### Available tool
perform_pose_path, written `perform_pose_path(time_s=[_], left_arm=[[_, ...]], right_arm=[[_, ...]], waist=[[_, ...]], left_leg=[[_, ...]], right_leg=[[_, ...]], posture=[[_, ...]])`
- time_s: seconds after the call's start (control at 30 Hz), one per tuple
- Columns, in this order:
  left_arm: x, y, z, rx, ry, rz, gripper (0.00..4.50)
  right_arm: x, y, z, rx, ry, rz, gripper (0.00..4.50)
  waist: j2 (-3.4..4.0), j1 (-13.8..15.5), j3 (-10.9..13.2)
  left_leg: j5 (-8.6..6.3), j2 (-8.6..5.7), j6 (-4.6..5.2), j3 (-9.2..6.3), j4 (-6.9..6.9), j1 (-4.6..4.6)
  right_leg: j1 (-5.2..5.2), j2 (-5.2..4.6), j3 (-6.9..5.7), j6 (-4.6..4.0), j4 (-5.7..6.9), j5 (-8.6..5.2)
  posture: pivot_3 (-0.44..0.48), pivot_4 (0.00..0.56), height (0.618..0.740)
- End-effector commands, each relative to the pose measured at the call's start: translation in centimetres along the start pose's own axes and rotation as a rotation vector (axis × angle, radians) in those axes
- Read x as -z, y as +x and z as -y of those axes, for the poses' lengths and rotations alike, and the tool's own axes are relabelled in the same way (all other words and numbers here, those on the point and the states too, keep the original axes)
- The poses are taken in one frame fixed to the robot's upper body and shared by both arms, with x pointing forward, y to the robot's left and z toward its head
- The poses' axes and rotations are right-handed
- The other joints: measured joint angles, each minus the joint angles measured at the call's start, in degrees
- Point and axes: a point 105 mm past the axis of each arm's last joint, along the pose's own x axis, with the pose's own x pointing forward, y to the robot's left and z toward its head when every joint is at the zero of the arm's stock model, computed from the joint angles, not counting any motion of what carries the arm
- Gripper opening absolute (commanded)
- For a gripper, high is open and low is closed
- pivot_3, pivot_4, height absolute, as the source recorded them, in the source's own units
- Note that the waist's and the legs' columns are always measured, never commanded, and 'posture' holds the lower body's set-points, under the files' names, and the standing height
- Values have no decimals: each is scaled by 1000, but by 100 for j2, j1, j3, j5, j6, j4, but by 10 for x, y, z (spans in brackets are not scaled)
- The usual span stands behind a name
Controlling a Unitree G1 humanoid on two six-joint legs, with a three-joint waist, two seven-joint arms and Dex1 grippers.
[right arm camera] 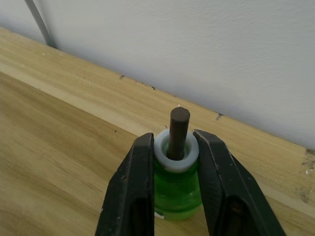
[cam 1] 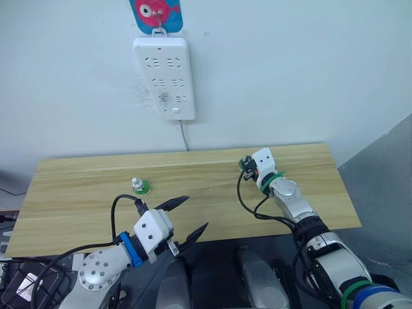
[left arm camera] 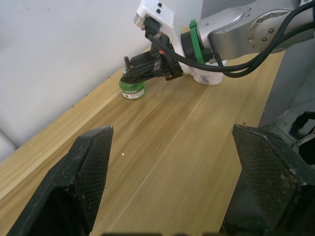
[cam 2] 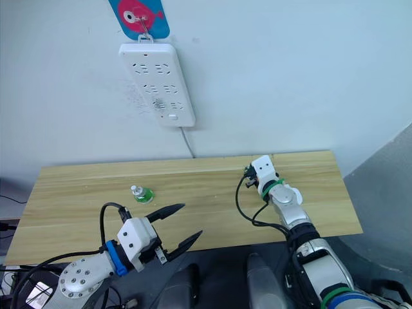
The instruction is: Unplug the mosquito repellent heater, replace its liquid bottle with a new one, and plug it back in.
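Right tool [right arm camera: 174, 147] pinching green bottle [right arm camera: 176, 189] neck, bottle base on table; left tool [cam 1: 183, 220] spread wide above table [cam 1: 84, 193].

Counter [cam 1: 193, 187] middle bare, open passage between pincers. Obstacles: small green bottle [cam 1: 140, 187] just ahead of left pincer [cam 1: 182, 222]; wall and hanging power strip [cam 1: 165, 77] bound far edge.
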Motion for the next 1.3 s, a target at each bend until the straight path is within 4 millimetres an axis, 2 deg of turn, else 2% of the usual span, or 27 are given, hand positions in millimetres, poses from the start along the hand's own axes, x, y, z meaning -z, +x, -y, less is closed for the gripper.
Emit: perform_pose_path(time_s=[0.03,0.13,0.23,0.3,0.37,0.53,0.63,0.73,0.9,1.0,1.2,1.3], left_arm=[[-12,-2,2,8,-9,44,4463],[-4,-8,0,-9,-17,12,4500],[16,-24,-17,-165,-82,-63,4500],[33,-38,-28,-276,-144,-126,4500],[49,-54,-39,-391,-159,-180,4500],[77,-82,-61,-588,-188,-264,4500],[95,-90,-80,-698,-233,-289,4500],[100,-83,-96,-714,-245,-261,4500],[107,-55,-117,-643,-231,-226,4500],[112,-46,-138,-694,-223,-214,4500],[124,-27,-147,-649,-183,-222,4500],[128,-11,-143,-582,-170,-213,4500]], right_arm=[[-16,-1,4,5,23,84,2187],[-24,-8,6,-4,22,110,3326],[-42,-24,-2,-77,-18,160,4376],[-58,-38,-17,-185,-84,201,4446],[-73,-57,-43,-356,-135,238,4446],[-88,-89,-86,-617,-202,236,4446],[-94,-96,-106,-692,-208,213,4446],[-97,-96,-114,-694,-207,177,4446],[-103,-100,-119,-682,-176,125,4446],[-100,-107,-119,-679,-155,83,4446],[-94,-119,-113,-675,-145,17,4446],[-92,-122,-113,-675,-130,-4,4446]], waist=[[0,10,0],[1,18,0],[1,30,0],[3,45,1],[4,48,2],[0,88,3],[-3,108,8],[-12,134,42],[-8,172,189],[0,176,286],[-7,141,437],[1,129,469]], left_leg=[[0,0,0,0,0,0],[0,0,0,0,0,0],[-1,1,0,-1,-2,0],[-1,1,0,-2,-4,0],[-1,2,0,-1,-3,2],[0,1,-1,-1,0,17],[1,0,-2,6,3,23],[4,0,-4,7,4,26],[6,0,-8,8,2,25],[5,0,-8,17,-2,24],[4,2,-9,19,-7,21],[5,3,-9,16,-8,22]], right_leg=[[0,0,0,0,0,0],[0,0,0,-1,1,0],[-1,0,-1,0,0,0],[-4,0,-1,0,1,0],[-2,1,-1,8,0,-6],[11,2,3,24,2,-17],[15,2,8,9,1,-25],[15,2,11,3,2,-25],[14,2,11,11,1,-20],[10,1,17,20,-1,-17],[6,0,18,25,-4,-18],[7,0,15,26,-2,-19]], posture=[[-94,275,740],[-97,274,740],[-102,280,740],[-107,285,740],[-108,288,740],[-120,306,740],[-127,335,740],[-135,366,740],[-178,431,740],[-207,456,740],[-224,481,740],[-232,485,740]])
